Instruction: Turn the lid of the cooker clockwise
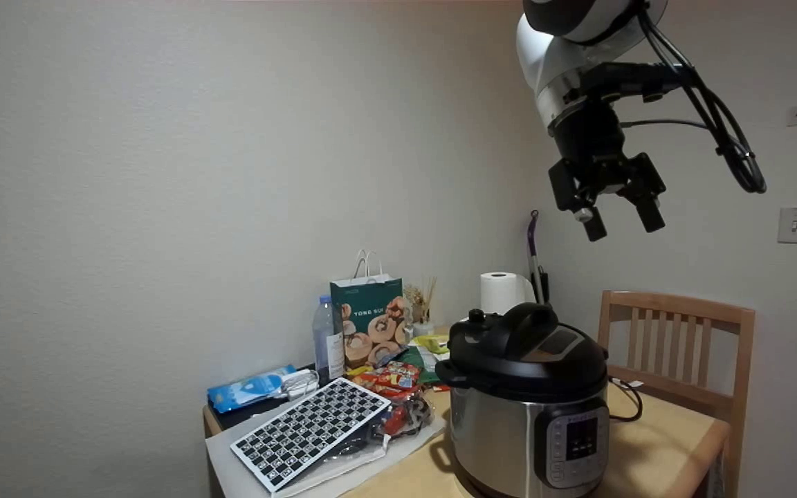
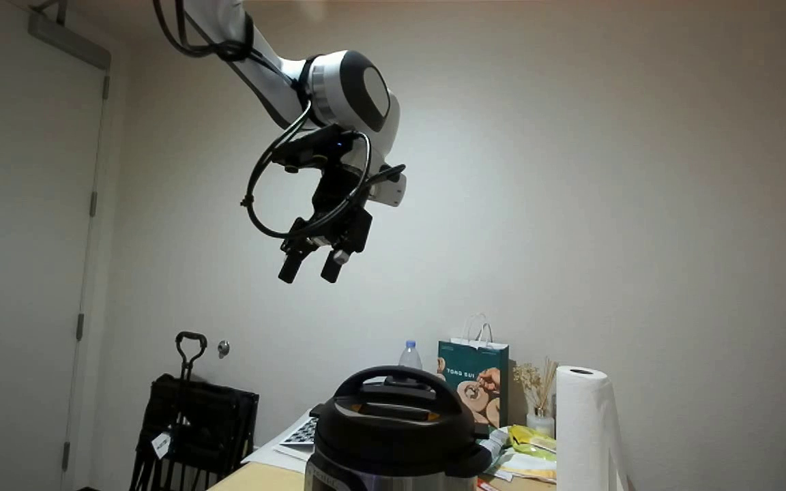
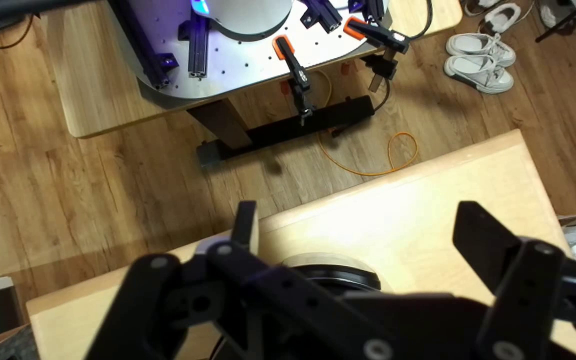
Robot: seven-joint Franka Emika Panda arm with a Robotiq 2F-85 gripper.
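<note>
Lid (image 1: 523, 356) resting on the cooker (image 1: 499, 439), claw (image 1: 623, 227) spread above

Glossy, black and domed, the lid sits on top of the steel cooker, which stands upright on the worktop (image 1: 668, 439); an arched handle (image 2: 386, 372) crosses the lid's crown. A control panel (image 1: 575, 446) occupies the cooker's side in an exterior view. In both exterior views the claw hangs well above the lid, off to one side and well apart from it, its two fingers (image 3: 483, 245) spread wide. Wrist view: the fingers likewise stand far from each other; between them a curved black edge (image 3: 340, 275) shows against the worktop, too much covered to assign to a part. Surroundings: a paper towel roll (image 1: 501, 295) stands upright behind the cooker in an exterior view; a green paper bag (image 1: 369, 325) has a bottle (image 1: 326, 335) beside it, with a red packet (image 1: 395, 375) and a checkered board (image 1: 312, 432) nearer the camera. A wooden chair (image 1: 679, 306) stands behind the worktop. At the upper right of the wrist view, a pair of white shoes (image 3: 480, 72) rests on the wooden floor (image 3: 118, 190).
</note>
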